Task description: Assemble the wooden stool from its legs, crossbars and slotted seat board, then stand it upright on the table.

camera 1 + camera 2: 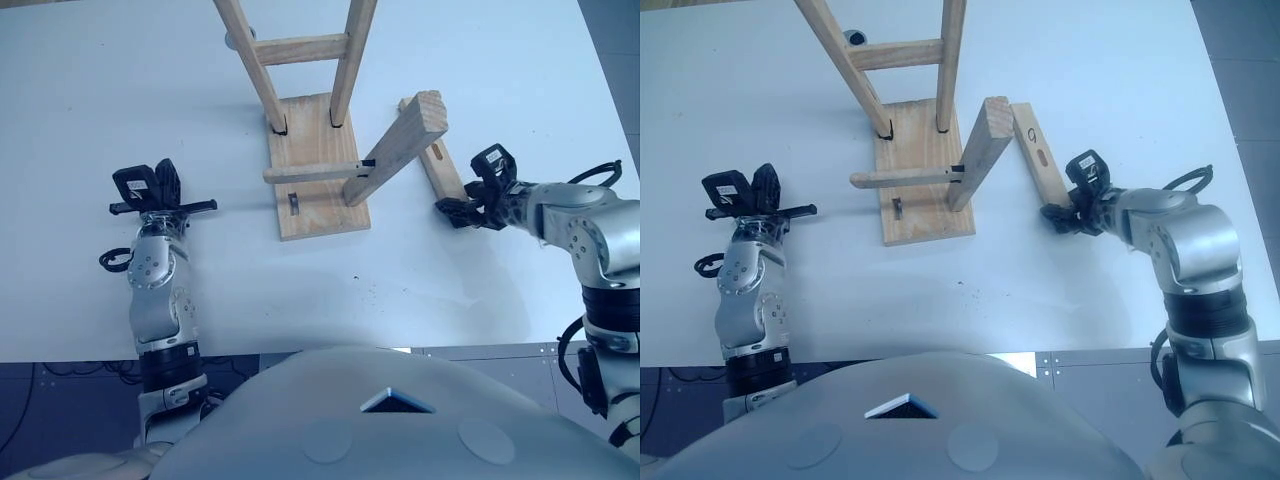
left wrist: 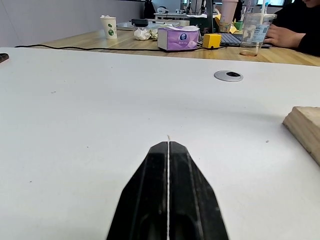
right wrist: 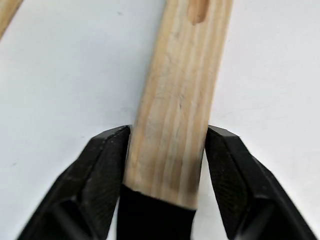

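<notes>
Here the slotted seat board (image 1: pixel 325 215) lies flat on the white worktop (image 1: pixel 120 100), its long axis running away from the robot. Two legs (image 1: pixel 255 65) stand in its far end, joined by a crossbar (image 1: pixel 300 48). At the board's right edge a third leg (image 1: pixel 400 145) leans off upright, with a dowel (image 1: pixel 310 173) pointing leftward across the board. Right of the board a loose leg (image 3: pixel 175 115) lies flat, slanting away from it toward the robot. The right gripper (image 3: pixel 168 135) has its jaws clamped on this leg's near end. Left of the board, the left gripper (image 2: pixel 168 145) is moving, pointing away from the robot, jaws pressed together and empty.
</notes>
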Motion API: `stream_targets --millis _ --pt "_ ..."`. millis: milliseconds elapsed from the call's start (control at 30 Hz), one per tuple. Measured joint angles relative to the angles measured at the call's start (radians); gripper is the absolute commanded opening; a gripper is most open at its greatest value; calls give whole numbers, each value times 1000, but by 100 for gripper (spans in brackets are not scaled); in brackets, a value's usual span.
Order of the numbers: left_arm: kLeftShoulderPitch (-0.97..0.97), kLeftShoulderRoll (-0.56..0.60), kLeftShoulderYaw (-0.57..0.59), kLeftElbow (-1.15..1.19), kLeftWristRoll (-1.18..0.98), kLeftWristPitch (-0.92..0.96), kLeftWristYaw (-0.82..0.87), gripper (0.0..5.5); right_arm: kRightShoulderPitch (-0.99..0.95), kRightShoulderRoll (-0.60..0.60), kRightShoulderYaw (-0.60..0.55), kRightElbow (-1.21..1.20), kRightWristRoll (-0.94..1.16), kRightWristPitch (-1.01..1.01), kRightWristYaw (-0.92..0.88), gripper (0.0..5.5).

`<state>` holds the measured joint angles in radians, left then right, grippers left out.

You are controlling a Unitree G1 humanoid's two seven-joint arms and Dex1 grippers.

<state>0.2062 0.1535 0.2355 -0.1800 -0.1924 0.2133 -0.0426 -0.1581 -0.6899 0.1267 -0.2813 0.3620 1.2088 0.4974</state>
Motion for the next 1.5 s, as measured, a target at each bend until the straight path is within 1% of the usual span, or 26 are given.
stream_targets --millis 67,133,200,233,267,333,400,467,500,567,633,667,733,767,833,900,1000,1200,1300,1400,1500 --pt "-25 11 17 -20 -3 0 0 0 7 -1 -6 18 -2 -30 3 204" --pt "-54 46 55 -25 -24 2 -11 0 20 5 -13 31 -7 -52 1 204" --pt "-92 66 108 -44 -96 29 -32 25 24 21 -53 79 -19 -119 -29 204" --pt "-116 77 139 -63 -154 54 -46 48 19 55 -86 126 -41 -169 -68 204" --pt "-145 84 164 -89 -229 86 -68 58 7 89 -118 171 -59 -215 -115 203" --pt "-201 104 203 -115 -367 150 -112 93 -23 137 -180 190 -77 -289 -181 203" --pt "-275 130 251 -142 -574 237 -138 124 -119 173 -267 189 -33 -351 -188 203" --pt "-382 169 270 -163 -782 322 -152 162 -263 179 -326 154 49 -399 -147 203" --pt "-458 197 270 -171 -915 383 -164 179 -349 211 -358 116 120 -416 -112 203" --pt "-592 242 240 -166 -1117 478 -184 212 -447 220 -361 64 270 -386 -17 203" --pt "-698 274 200 -144 -1272 556 -218 239 -506 248 -352 46 400 -330 87 203" --pt "-762 289 166 -122 -1356 609 -255 244 -534 247 -316 48 478 -284 178 203" --pt "-827 310 125 -111 -1437 649 -293 280 -581 249 -268 80 554 -230 287 203" --pt "-852 315 113 -113 -1445 653 -310 289 -609 249 -243 107 573 -214 331 203" --pt "-888 318 96 -113 -1437 649 -334 326 -640 247 -218 150 580 -211 376 203" --pt "-899 311 82 -107 -1429 636 -353 341 -643 239 -197 171 579 -205 421 203" --pt "-904 306 83 -116 -1430 609 -364 341 -642 196 -194 175 587 -172 483 203" --pt "-853 304 101 -155 -1427 564 -364 341 -680 201 -208 227 614 -147 521 203" --pt "-815 319 82 -113 -1327 560 -339 341 -708 202 -211 213 639 -152 568 202" --pt "-808 320 61 -98 -1270 560 -343 341 -707 198 -189 175 620 -161 587 202" --pt "-808 319 51 -95 -1270 564 -362 341 -703 196 -150 139 596 -176 601 202"
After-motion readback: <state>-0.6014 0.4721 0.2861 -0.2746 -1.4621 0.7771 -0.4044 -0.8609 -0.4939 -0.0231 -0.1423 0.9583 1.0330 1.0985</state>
